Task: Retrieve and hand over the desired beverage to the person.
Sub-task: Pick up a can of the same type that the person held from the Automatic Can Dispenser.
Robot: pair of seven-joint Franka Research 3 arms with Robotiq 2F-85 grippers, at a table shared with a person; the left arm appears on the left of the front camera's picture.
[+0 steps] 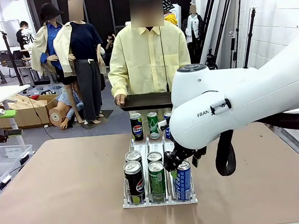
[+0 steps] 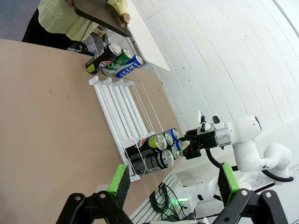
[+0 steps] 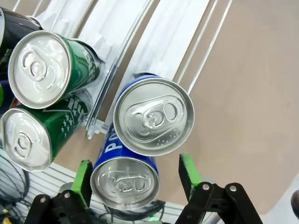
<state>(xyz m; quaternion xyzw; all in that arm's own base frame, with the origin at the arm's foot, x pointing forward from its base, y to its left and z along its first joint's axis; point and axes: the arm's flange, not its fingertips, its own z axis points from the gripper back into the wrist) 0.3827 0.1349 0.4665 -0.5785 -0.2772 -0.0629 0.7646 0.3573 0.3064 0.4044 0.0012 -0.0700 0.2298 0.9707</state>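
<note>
— Where is the drink found?
— Near the front edge of the brown worktop (image 1: pixel 67 189), in the right lane of the white wire rack (image 2: pixel 119 100). It is a blue aluminium can (image 3: pixel 124 184), straddled by the right pincer (image 3: pixel 135 176), whose jaws are apart and not yet clamped. The left pincer (image 2: pixel 173 182) is spread wide.
— Where should it be gripped?
— Mid-wall, it is judged: the can is thin, slippery and easily dented.

Nine cans (image 1: pixel 157 180), one rack (image 1: pixel 161 202), one tray (image 1: pixel 146 101) — more than one person (image 1: pixel 148 55).

cardboard box (image 1: pixel 25 113) on floor | clear bin (image 1: pixel 4 162) beside table (image 1: pixel 57 190) | white brick wall (image 1: pixel 268 16) right
</note>
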